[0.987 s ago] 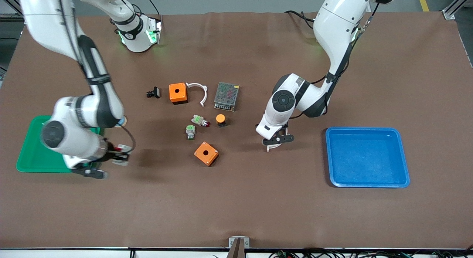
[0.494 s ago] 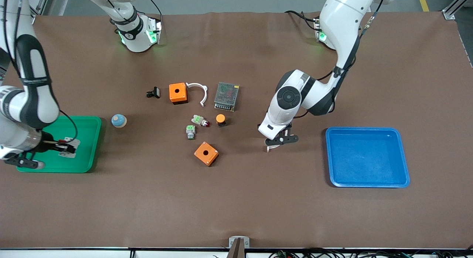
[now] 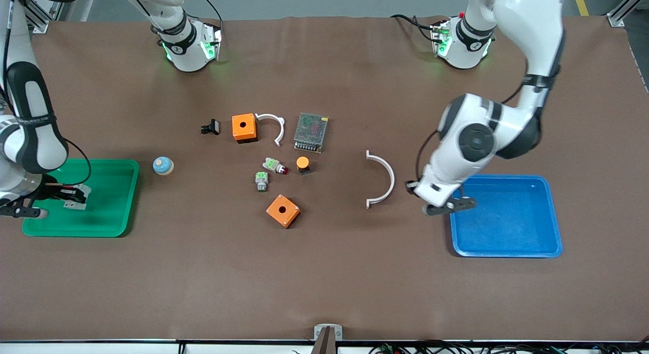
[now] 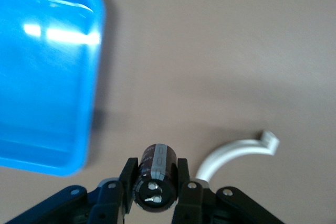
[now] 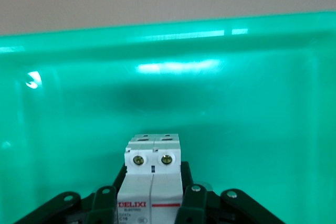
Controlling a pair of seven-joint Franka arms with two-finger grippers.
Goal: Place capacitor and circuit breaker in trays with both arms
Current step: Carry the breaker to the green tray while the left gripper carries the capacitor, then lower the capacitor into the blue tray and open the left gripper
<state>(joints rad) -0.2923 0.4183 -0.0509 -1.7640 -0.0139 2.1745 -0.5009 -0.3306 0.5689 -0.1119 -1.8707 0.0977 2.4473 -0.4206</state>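
My left gripper [image 3: 447, 206] hangs over the edge of the blue tray [image 3: 507, 242] on the side toward the table's middle. In the left wrist view the gripper [image 4: 156, 172] is shut on the capacitor [image 4: 157, 179], a dark stubby cylinder with a grey stripe, over brown table beside the blue tray [image 4: 42, 77]. My right gripper [image 3: 71, 197] is low over the green tray [image 3: 111, 212]. In the right wrist view the gripper [image 5: 153, 178] is shut on the white circuit breaker [image 5: 152, 174], above the tray's green floor [image 5: 236, 103].
A white curved clip [image 3: 385, 179] lies beside the blue tray. In the table's middle lie two orange boxes [image 3: 244, 127] [image 3: 283, 210], a mesh-covered unit [image 3: 310, 132], two green push buttons [image 3: 274, 165], an orange-capped button [image 3: 302, 164] and a black clip [image 3: 211, 126]. A blue-topped knob [image 3: 163, 165] sits beside the green tray.
My left arm swung from the white curved clip to the blue tray's edge with the capacitor. My right arm carried the circuit breaker over the green tray, toward its outer end.
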